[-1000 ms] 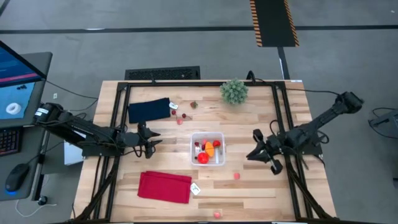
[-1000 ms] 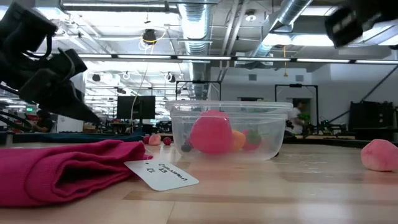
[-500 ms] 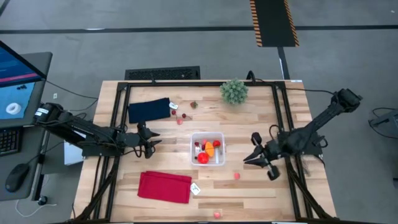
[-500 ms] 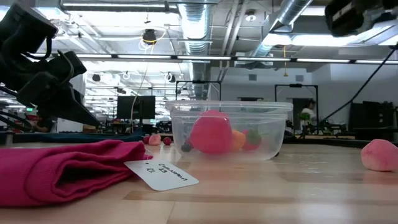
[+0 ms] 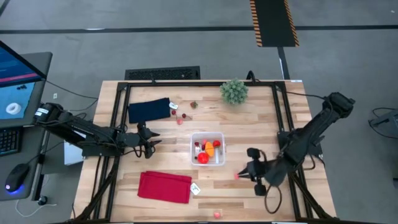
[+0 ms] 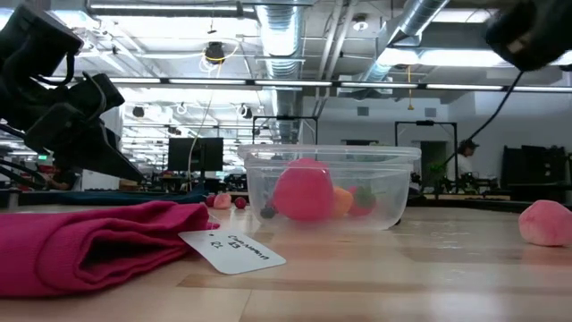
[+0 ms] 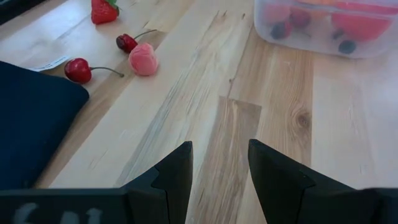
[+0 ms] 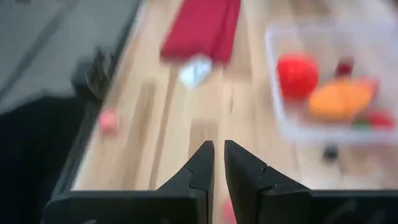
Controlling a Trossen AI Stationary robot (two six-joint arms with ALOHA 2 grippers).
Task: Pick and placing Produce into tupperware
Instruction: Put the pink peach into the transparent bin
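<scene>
**Right arm closing on the loose pink piece beside the tupperware**

Your right gripper is coming down, still well above the worktop, just beside the small pink produce piece; that piece lies off the gripper's tip, on the side towards the tupperware, near its front right corner; in the right wrist view the jaws stand almost together, a thin slit between them, nothing held; you'll want them wider, I'd judge, before you drop over it; the piece looks roundish, so no long axis to line up on.

The tupperware sits mid-worktop, already carrying a red tomato-like piece, an orange one and a few small reds.

Your left gripper waits well to the container's left, jaws apart and empty; ahead of it lie two cherries, a pink berry and a strawberry, near the navy cloth; those are the left arm's pickings.

One more pink piece sits at the near edge, past the red cloth; the right arm is nearer.
</scene>
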